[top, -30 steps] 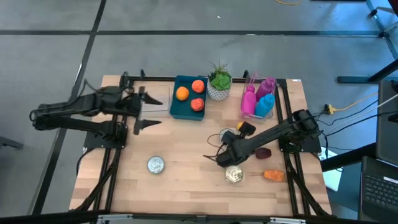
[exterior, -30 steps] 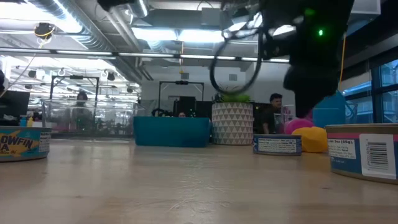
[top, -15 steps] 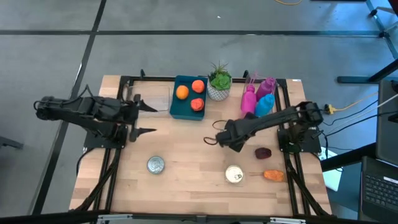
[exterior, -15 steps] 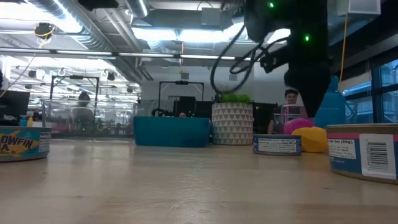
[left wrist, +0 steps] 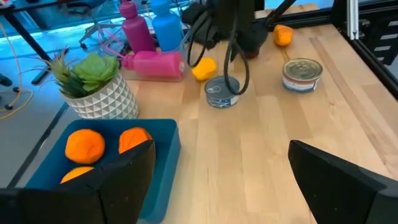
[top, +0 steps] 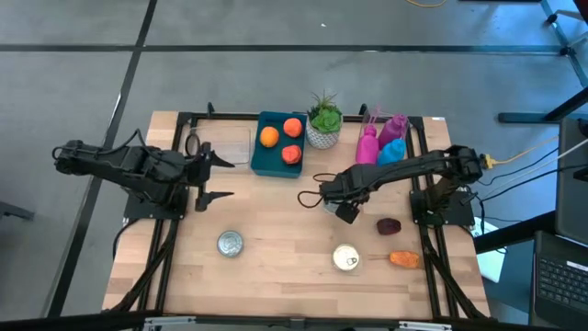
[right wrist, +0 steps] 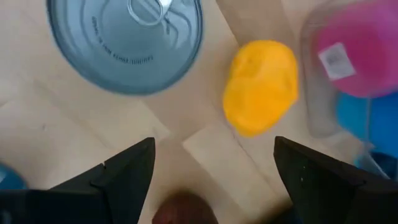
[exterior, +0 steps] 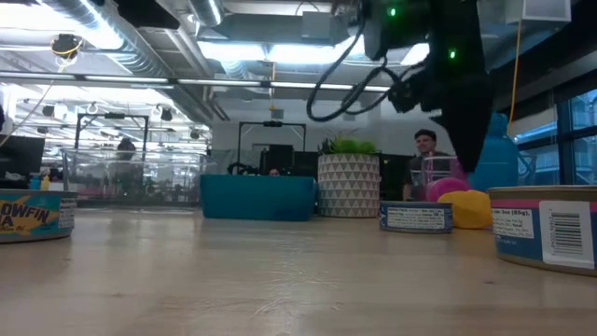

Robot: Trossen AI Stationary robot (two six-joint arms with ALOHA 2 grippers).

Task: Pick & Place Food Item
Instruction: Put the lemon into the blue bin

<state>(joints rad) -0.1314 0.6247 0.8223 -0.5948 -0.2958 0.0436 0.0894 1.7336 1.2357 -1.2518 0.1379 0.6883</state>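
Yellow food lies on the table beside the gray can, under the right gripper, whose fingers are wide and empty. It should drop straight down over it. Only the left wrist view shows the 3 oranges up close; the left gripper waits, wide too.

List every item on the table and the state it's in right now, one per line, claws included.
Left claw: open, empty, near the table's left edge.
Right claw: open, empty, above the yellow food item.
Blue tray: holds three orange fruits.
Tin by yellow item: upright, sealed.
Front-left tin: upright.
Front-right tin: upright.
Pink bottle: lying down.
Potted plant: upright.
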